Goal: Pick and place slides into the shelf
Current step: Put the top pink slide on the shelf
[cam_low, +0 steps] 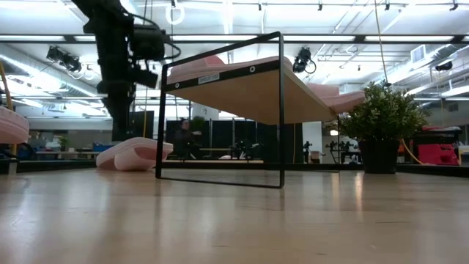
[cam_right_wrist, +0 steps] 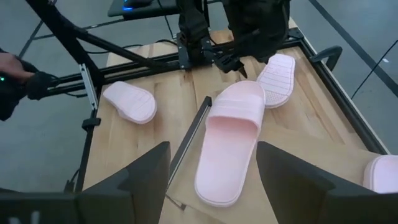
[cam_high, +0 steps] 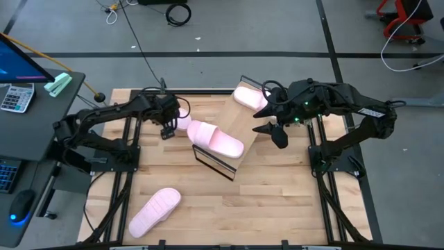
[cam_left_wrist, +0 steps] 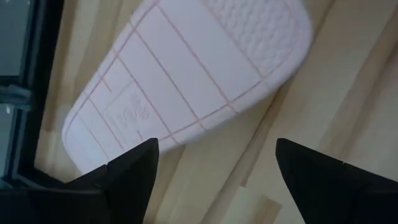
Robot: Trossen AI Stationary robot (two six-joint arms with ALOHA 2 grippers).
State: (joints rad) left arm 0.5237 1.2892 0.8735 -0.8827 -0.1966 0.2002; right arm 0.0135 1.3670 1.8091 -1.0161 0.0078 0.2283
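Your left hand [cam_high: 168, 129], fingers apart, hovers over the upturned pale pink foam slide [cam_left_wrist: 186, 74] on the surface beside the wood-topped wire shelf [cam_high: 239, 121]; lower squarely, straddle its sole edges.

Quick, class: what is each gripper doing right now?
Left gripper: open, empty, over an upside-down slide.
Right gripper: open, empty, above the slide on the shelf.

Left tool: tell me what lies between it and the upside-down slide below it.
Nothing. In the left wrist view, only bare tabletop shows between the open left tool and the slide.
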